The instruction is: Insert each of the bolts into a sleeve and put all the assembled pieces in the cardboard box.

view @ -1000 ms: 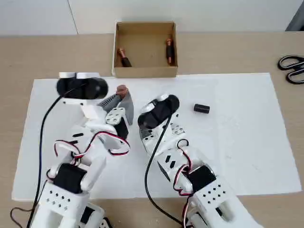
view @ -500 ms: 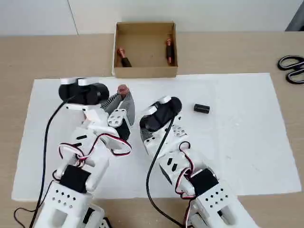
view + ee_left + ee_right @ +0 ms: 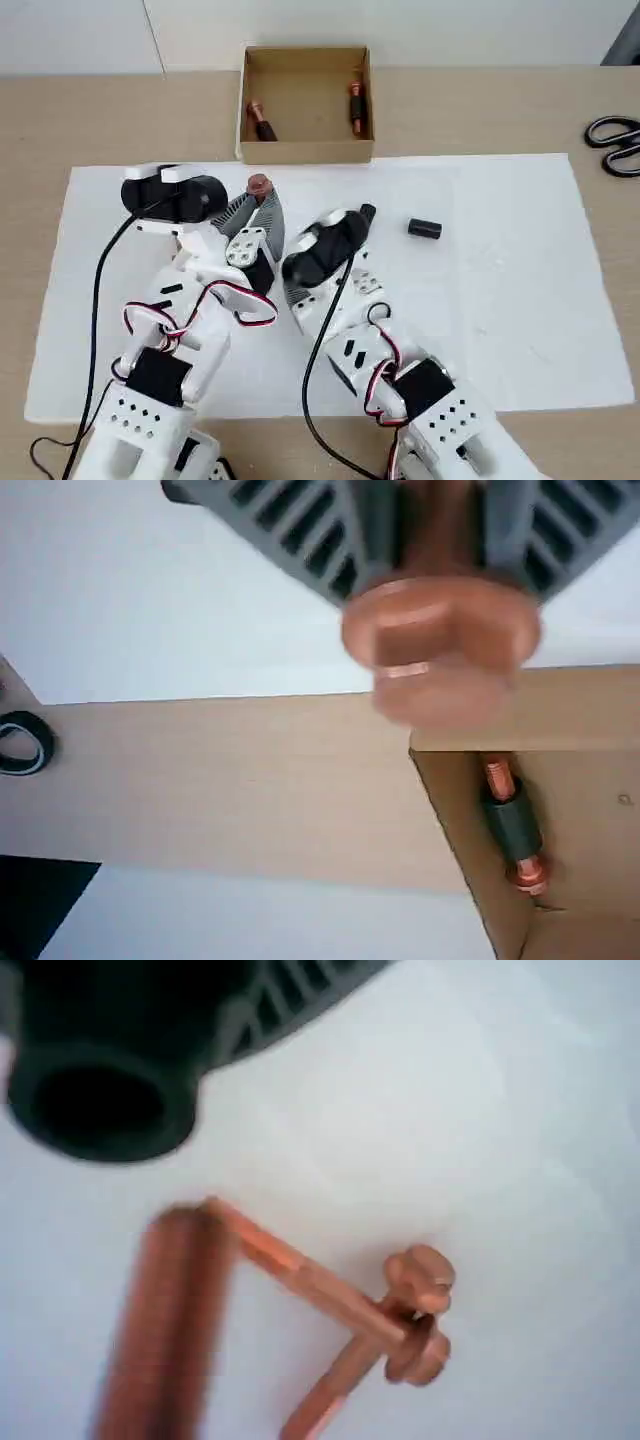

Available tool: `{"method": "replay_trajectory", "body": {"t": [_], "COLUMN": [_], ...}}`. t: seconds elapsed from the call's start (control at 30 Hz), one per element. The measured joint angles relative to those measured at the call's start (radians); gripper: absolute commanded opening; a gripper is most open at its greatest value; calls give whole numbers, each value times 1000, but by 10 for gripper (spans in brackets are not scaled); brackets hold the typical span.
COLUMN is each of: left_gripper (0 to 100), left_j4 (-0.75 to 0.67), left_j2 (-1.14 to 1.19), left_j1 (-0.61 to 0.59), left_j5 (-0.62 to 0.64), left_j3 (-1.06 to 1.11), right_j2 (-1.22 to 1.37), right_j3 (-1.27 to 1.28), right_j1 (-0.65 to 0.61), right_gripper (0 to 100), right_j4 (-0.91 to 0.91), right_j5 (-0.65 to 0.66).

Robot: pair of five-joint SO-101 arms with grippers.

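Just in front of the cardboard box [image 3: 305, 152], by its left corner: left gripper [image 3: 256, 207] clamped on a bolt [image 3: 258, 186], flanged head poking out toward the box. Looks stiff, light and smooth, so likely to twist in the pads; best pinched on the shank, far end left bare. Inside the box, two assembled pieces [image 3: 261, 122], one by each side wall. In front of the box's right corner: right gripper [image 3: 360, 218] closed around a black sleeve [image 3: 100, 1100], bore open and unblocked. Probably rigid and apt to roll; best held across the outside, mid-length. Loose bolts [image 3: 330, 1295] crossed on the white paper [image 3: 500, 300]; place relative to the box impossible to tell. Right of the box, nearer the arms: a spare sleeve [image 3: 424, 229].
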Motion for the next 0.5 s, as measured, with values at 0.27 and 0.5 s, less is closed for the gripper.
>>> {"method": "replay_trajectory", "body": {"t": [0.27, 0.5], "left_gripper": [6, 6], "left_j4": [0, -6], "left_j2": [0, 0], "left_j1": [31, 46], "left_j5": [15, 15], "left_j3": [0, 26], "right_j2": [0, 0], "right_j3": [0, 2], "right_j1": [-2, -3], "right_gripper": [4, 4], "right_j4": [0, 2], "right_j5": [0, 0]}}
